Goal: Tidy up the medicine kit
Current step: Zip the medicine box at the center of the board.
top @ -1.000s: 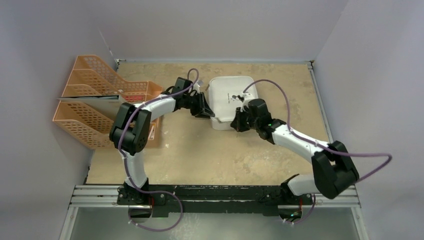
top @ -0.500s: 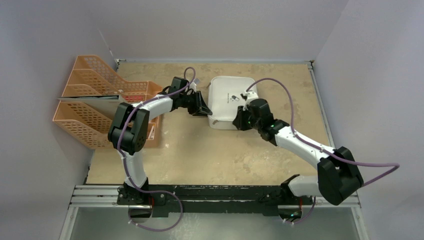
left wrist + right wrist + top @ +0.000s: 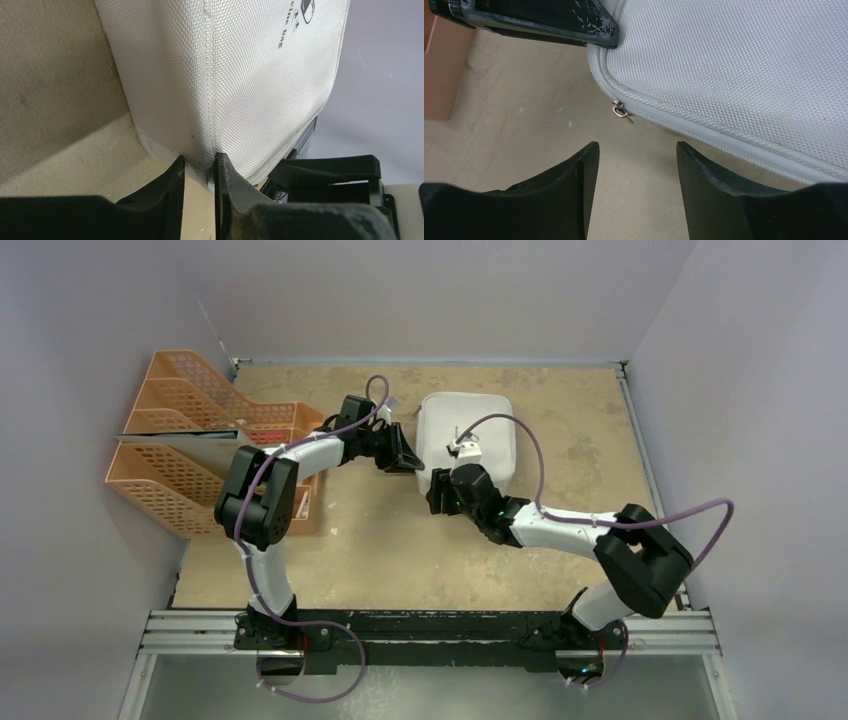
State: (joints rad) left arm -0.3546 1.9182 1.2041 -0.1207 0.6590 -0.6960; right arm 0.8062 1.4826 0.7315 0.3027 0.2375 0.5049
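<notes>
The medicine kit [image 3: 470,430], a pale grey-white soft case with its lid down, lies at the back middle of the table. My left gripper [image 3: 412,462] is at its front-left corner. In the left wrist view that gripper [image 3: 200,162] is shut on the woven corner of the kit [image 3: 240,75]. My right gripper [image 3: 437,492] hovers just off the same corner. In the right wrist view it [image 3: 636,147] stands open over bare table, holding nothing. A small metal zip pull [image 3: 621,111] hangs from the seam of the kit [image 3: 734,65], a little beyond the fingertips.
Orange mesh file trays [image 3: 190,440] stand at the left wall. A flat grey-white item [image 3: 305,505] lies partly under the left arm. Grey walls close in the back and both sides. A metal rail [image 3: 430,630] runs along the near edge.
My right gripper has opened and moved left along the kit's front edge to its front-left corner. The left gripper has kept its hold and place.
</notes>
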